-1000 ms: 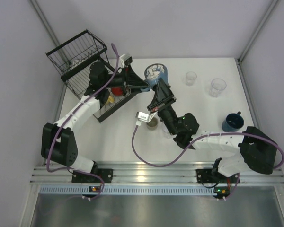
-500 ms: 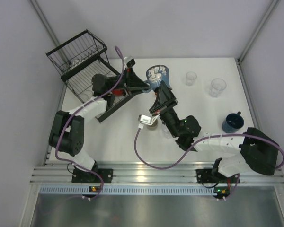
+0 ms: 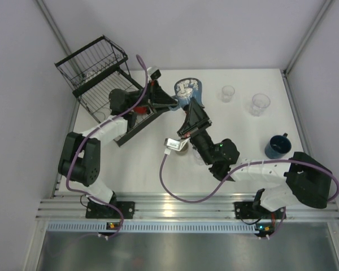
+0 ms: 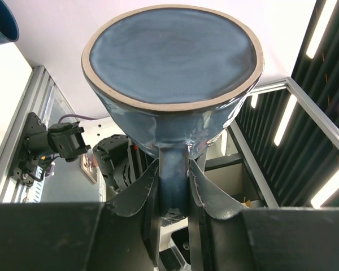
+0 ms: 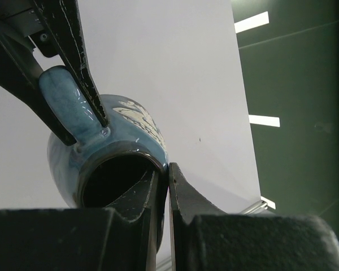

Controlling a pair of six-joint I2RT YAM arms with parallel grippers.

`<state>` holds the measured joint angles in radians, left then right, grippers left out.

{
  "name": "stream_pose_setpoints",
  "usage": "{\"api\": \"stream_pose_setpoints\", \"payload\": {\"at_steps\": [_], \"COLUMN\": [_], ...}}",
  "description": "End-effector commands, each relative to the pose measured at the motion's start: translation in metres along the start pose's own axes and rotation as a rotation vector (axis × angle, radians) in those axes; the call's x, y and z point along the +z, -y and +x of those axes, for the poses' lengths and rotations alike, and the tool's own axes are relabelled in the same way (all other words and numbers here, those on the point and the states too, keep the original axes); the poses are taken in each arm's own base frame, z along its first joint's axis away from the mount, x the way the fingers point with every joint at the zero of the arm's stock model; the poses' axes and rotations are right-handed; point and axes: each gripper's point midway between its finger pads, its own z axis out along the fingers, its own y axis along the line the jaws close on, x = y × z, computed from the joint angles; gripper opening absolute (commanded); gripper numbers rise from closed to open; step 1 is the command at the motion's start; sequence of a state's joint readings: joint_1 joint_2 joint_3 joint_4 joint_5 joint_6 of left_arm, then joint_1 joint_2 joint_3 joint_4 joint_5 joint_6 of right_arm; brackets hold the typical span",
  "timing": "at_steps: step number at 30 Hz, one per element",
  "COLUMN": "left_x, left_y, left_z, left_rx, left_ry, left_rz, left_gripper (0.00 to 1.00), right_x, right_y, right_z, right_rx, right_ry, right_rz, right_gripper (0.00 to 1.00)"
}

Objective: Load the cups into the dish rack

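white tabletop (image 3: 158,169) boxed in by pale walls, black wire dish rack (image 3: 96,70) at the far left corner; just right of the rack, lifted clear of the surface, a blue glazed mug (image 3: 188,90) shared between both arms; left gripper (image 3: 173,103) now pinching the mug's handle (image 4: 174,186), a second ago wider and only closing in on it, left elbow since swung nearer the rack; right gripper (image 3: 193,106) unchanged, fingers nearly pressed together on the mug's rim, one inside the mouth and one outside; mug tipped on its side, base toward the left wrist camera, mouth toward the right one; reads as a mid-air handover, receiving grip made, giving grip not yet let go; likely next, release by the right, then a short carry to the rack by the left; some risk of twisting the mug while both clamp it; waiting on the table: a small clear tumbler (image 3: 228,93), a bigger clear tumbler (image 3: 260,104), a dark blue mug (image 3: 278,145) near the right edge, an olive-grey cup (image 3: 182,148) half hidden under the right wrist.
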<state>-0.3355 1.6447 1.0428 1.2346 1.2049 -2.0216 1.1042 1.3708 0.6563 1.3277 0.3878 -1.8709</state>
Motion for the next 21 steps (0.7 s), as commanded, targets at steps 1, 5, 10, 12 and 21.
{"api": "stream_pose_setpoints", "payload": {"at_steps": [1, 5, 10, 12, 21], "left_x": [0.001, 0.001, -0.001, -0.004, -0.007], "left_y": [0.045, 0.051, 0.056, 0.058, 0.064], "left_z": [0.013, 0.002, -0.019, -0.027, -0.046], "left_rx": [0.005, -0.010, -0.015, -0.013, 0.051], "left_ry": [-0.006, 0.041, 0.092, 0.117, 0.148], "left_rz": [0.120, 0.154, 0.185, 0.196, 0.210], "left_gripper": [0.00, 0.00, 0.00, 0.00, 0.00], "right_x": [-0.016, -0.016, -0.016, -0.017, -0.029], "right_y": [0.085, 0.076, 0.064, 0.063, 0.057], "right_z": [0.018, 0.020, 0.023, 0.025, 0.030], "right_rx": [0.165, 0.167, 0.188, 0.199, 0.302], "right_ry": [-0.058, -0.083, -0.111, -0.121, -0.145], "right_rz": [0.365, 0.340, 0.309, 0.304, 0.281], "right_gripper": [0.00, 0.04, 0.30, 0.35, 0.42]}}
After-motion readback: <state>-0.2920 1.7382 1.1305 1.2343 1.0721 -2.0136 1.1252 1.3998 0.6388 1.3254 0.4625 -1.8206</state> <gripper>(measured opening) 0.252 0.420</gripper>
